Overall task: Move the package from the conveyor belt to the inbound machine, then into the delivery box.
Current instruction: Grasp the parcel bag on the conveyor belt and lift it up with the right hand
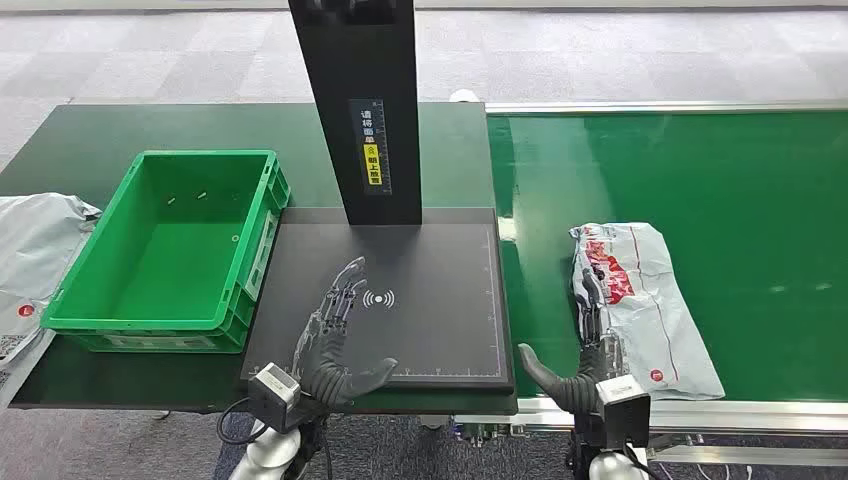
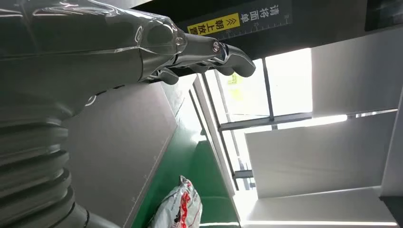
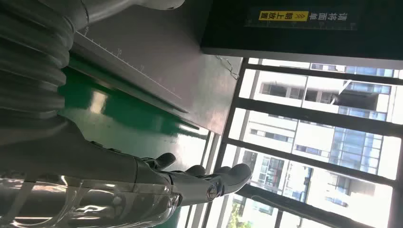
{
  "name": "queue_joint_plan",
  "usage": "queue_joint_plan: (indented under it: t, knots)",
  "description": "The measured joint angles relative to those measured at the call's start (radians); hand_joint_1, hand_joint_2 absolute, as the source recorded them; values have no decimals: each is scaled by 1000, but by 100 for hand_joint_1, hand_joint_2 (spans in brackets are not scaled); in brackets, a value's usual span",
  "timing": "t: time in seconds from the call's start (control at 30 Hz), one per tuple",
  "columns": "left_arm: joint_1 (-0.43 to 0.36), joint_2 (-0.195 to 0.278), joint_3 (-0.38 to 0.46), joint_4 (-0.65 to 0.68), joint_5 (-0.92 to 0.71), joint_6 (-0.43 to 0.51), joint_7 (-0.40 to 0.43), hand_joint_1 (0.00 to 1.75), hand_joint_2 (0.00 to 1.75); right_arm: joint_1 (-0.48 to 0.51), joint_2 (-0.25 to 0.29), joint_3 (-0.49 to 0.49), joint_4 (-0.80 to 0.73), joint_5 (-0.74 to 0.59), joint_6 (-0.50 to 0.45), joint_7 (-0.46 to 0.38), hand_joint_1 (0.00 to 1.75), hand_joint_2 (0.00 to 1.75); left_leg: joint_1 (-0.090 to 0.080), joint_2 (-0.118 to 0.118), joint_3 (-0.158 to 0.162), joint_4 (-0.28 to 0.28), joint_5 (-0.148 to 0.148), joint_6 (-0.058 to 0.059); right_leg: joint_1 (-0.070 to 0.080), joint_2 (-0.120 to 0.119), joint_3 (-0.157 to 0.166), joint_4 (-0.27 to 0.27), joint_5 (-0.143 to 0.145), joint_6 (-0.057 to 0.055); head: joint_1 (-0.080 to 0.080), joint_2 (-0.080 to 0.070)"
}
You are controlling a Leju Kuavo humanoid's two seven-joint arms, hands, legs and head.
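Note:
A grey plastic package [image 1: 640,300] with red print lies flat on the green conveyor belt [image 1: 720,180]; the left wrist view catches its end [image 2: 179,209]. My right hand [image 1: 588,345] hovers open at the package's near left edge, fingers stretched forward along it, thumb spread toward the scanner. In the right wrist view its fingers [image 3: 199,178] are extended with nothing in them. My left hand [image 1: 335,335] is open, fingers straight, over the black scanner plate [image 1: 440,300] of the inbound machine. The green delivery box [image 1: 170,250] stands left of the plate with nothing in it.
The machine's black post [image 1: 365,100] rises at the plate's far edge. Another grey package [image 1: 30,250] lies at the far left beside the box. The belt's metal rail [image 1: 700,415] runs along the near edge.

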Motion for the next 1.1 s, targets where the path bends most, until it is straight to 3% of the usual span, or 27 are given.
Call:
queue_joint_plan:
  t: [0.8, 0.93, 1.1]
  knots:
    - [14, 10, -3, -4, 29, 29, 0, 0, 175, -3, 0, 9, 5, -1, -7, 4, 0, 175, 0, 0, 0, 0, 0, 0, 0, 0, 0, 0, 0, 0, 0, 0]
    - [35, 19, -2, -24, 39, 45, 0, 0, 175, -18, 0, 23, 14, 44, -72, 29, 0, 175, 0, 0, 0, 0, 0, 0, 0, 0, 0, 0, 0, 0, 0, 0]
    - [79, 30, 9, -70, 35, 60, 0, 0, 175, -52, -17, 12, 14, 217, -212, 158, 0, 175, 0, 0, 0, 0, 0, 0, 0, 0, 0, 0, 0, 0, 0, 0]
